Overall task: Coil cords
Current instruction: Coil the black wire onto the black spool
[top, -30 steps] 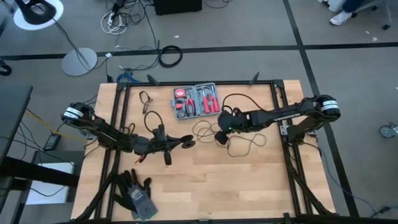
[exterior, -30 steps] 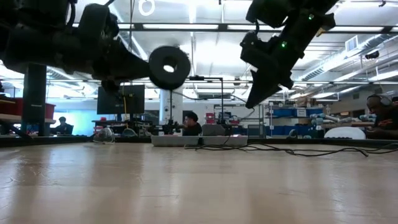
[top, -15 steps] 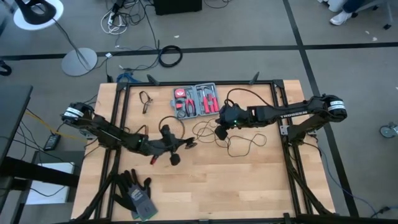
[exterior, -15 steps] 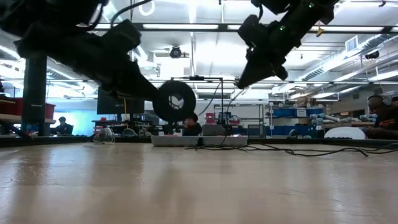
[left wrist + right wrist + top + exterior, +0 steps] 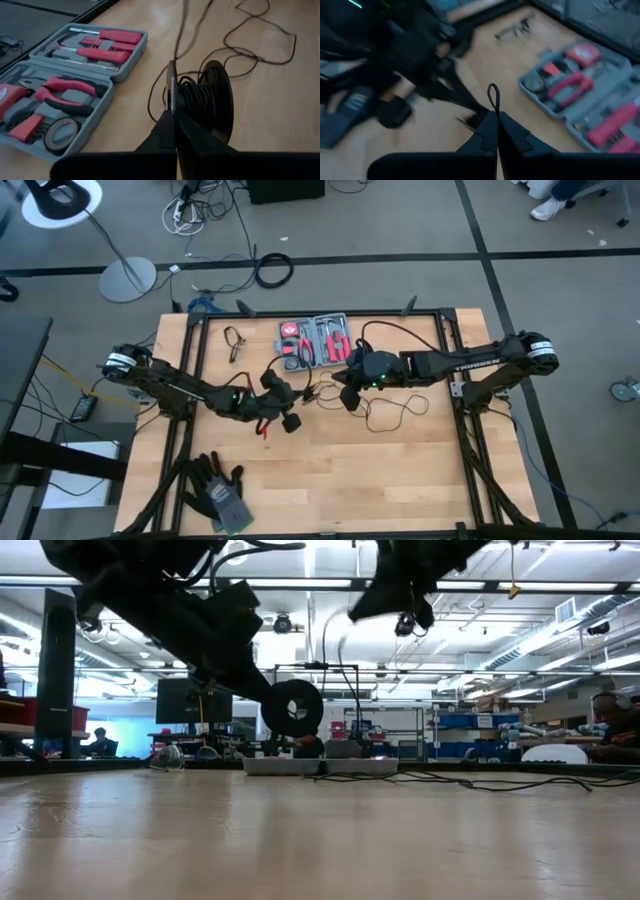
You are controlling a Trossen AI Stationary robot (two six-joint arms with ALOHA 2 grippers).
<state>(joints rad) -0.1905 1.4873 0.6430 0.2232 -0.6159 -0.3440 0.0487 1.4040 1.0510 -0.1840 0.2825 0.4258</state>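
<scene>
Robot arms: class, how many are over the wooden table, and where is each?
2. The left arm reaches in from the table's left edge to the spool near the middle; the right arm reaches in from the right edge, ending beside the tool kit.

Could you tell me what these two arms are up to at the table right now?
They are winding a thin black cord onto a round black spool. The left tool is shut on the spool's flange, holding it above the middle of the wooden table. The right tool is shut on a loop of the cord close by. Loose cord lies on the table beside an open red tool kit.
</scene>
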